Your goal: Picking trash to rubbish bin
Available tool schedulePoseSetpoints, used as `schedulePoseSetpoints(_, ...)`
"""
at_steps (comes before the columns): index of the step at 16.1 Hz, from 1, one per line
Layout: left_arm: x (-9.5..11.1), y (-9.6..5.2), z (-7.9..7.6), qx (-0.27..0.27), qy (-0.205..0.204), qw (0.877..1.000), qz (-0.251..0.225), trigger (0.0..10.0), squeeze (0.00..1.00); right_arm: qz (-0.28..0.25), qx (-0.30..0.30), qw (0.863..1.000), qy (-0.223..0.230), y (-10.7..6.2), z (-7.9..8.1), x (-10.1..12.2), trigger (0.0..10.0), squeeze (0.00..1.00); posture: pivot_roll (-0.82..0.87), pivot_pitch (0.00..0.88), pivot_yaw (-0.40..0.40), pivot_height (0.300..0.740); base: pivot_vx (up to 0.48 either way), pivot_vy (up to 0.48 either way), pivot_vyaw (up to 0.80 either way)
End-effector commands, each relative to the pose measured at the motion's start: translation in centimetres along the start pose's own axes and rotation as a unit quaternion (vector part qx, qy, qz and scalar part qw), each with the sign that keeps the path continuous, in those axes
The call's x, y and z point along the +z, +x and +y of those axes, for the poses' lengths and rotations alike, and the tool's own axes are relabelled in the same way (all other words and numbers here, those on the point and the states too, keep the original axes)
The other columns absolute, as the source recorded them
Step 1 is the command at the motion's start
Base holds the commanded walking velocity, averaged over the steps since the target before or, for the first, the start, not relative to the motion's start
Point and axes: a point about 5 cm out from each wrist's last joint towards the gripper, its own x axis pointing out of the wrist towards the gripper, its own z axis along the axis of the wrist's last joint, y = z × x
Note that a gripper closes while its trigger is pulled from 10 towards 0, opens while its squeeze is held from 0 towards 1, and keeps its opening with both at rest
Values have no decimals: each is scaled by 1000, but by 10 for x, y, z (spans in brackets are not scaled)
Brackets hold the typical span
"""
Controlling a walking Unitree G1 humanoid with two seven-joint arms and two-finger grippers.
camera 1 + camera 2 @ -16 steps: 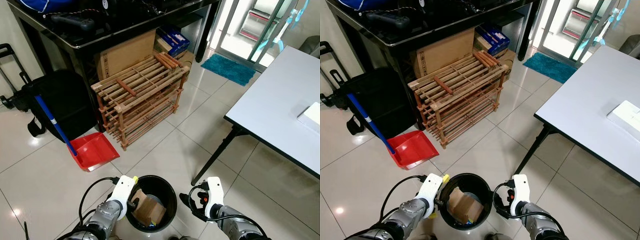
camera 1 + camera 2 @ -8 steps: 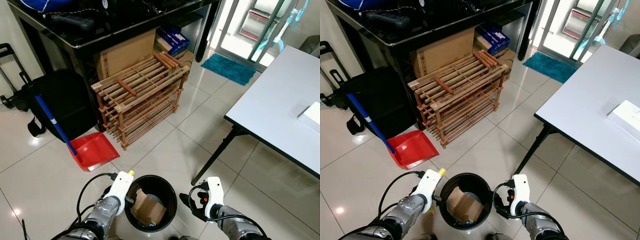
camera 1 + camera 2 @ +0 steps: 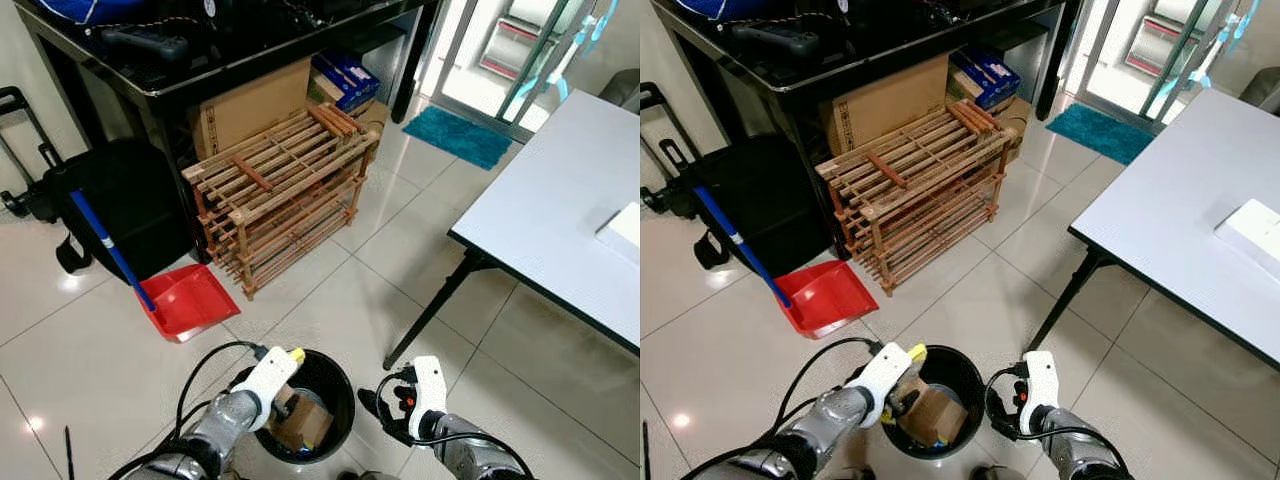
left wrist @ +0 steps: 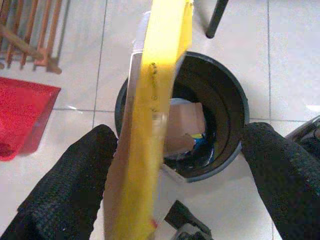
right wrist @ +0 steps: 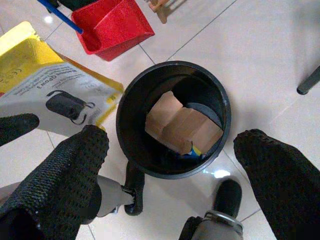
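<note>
The left hand (image 3: pixel 285 372) has swung over the bin (image 3: pixel 338 388), gripping the yellow-white box (image 5: pixel 47 92).

Glossy pale floor tiles (image 3: pixel 330 300), slatted wooden shoe rack (image 3: pixel 280 190), red plastic dustpan (image 3: pixel 185 300), brown cardboard scrap (image 5: pixel 182 127) in smooth black plastic rubbish bin (image 5: pixel 131 102).

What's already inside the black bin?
Inside the black bin lies a crumpled brown cardboard piece, with a bit of blue and yellow wrapper poking out beneath it. Whatever else sits under the cardboard is covered.
</note>
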Motion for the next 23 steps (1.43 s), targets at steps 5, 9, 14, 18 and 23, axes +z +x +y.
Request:
schedulePoseSetpoints(5, 1, 2, -10, -43, 40, 998, 14, 10000, 0, -15, -1, 1000, -3, -6, -4, -3, 10000, 0, -106, 164, -70, 740, 0, 0, 0)
schedulePoseSetpoints(9, -4, 2, -20, -81, 72, 994, 26, 10000, 0, -21, 7, 1000, -3, -13, 0, -16, 10000, 0, -145, 242, -60, 740, 0, 0, 0)
schedulePoseSetpoints(14, -12, 0, -28, -106, 123, 986, 38, 10000, 0, -33, 18, 999, -1, -20, 11, -25, 10000, 0, -164, 314, -46, 740, 0, 0, 0)
schedulePoseSetpoints(18, -13, 0, -22, -85, 120, 988, 38, 10000, 0, -49, 18, 999, -3, -25, 13, -18, 10000, 0, -168, 319, -48, 740, 0, 0, 0)
schedulePoseSetpoints(23, 14, -8, 40, 120, -38, 990, -56, 10000, 0, -56, -21, 998, -13, -19, 1, -3, 10000, 0, -108, 244, -47, 740, 0, 0, 0)
